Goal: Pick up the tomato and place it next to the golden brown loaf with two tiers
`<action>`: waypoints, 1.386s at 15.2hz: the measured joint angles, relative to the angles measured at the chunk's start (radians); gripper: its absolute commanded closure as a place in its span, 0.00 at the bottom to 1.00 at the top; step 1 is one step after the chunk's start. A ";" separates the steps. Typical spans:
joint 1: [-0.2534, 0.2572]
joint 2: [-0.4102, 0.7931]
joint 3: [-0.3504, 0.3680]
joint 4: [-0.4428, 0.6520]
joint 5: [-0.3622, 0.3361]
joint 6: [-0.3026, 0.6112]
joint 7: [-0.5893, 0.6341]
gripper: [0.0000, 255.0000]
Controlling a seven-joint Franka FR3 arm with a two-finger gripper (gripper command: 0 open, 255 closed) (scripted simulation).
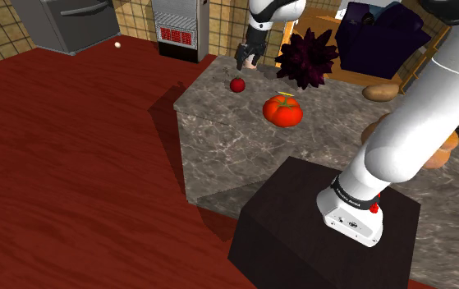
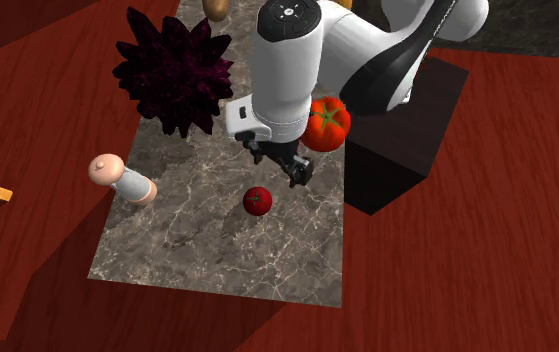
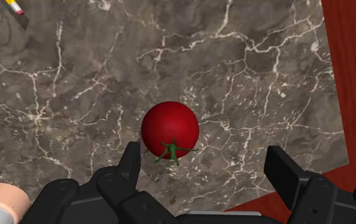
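Over marble counter (image 3: 74,76), hand (image 3: 203,159) open w/ 2 fingers apart, small red tomato (image 3: 170,127) just below, untouched

The arm (image 1: 416,123) climbs from 4 o'clock and leaves the shoulder view's frame near 2 o'clock. Its white wrist (image 1: 268,10) hangs down at 12 o'clock, with the gripper (image 1: 246,56) pointing downward beneath it. In the second exterior view the arm enters from 1 o'clock. The wrist view shows the fingers (image 3: 283,172) standing wide apart.
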State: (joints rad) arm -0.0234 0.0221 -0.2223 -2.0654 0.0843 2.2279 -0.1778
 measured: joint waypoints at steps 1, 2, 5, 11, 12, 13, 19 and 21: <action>-0.008 0.040 -0.007 0.033 0.014 0.007 -0.019 0.00; -0.012 0.080 -0.009 0.059 0.027 0.022 -0.029 0.00; -0.027 0.194 -0.009 0.179 0.062 0.019 -0.050 0.00; -0.034 0.263 -0.002 0.188 0.087 0.079 -0.067 0.00; -0.036 0.276 -0.001 0.190 0.092 0.089 -0.072 0.00; -0.037 0.282 0.000 0.187 0.094 0.097 -0.074 0.00; -0.037 0.288 0.001 0.185 0.097 0.105 -0.075 0.00; -0.037 0.288 0.001 0.185 0.097 0.105 -0.075 1.00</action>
State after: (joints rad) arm -0.0605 0.3100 -0.2211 -1.8803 0.1812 2.3333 -0.2528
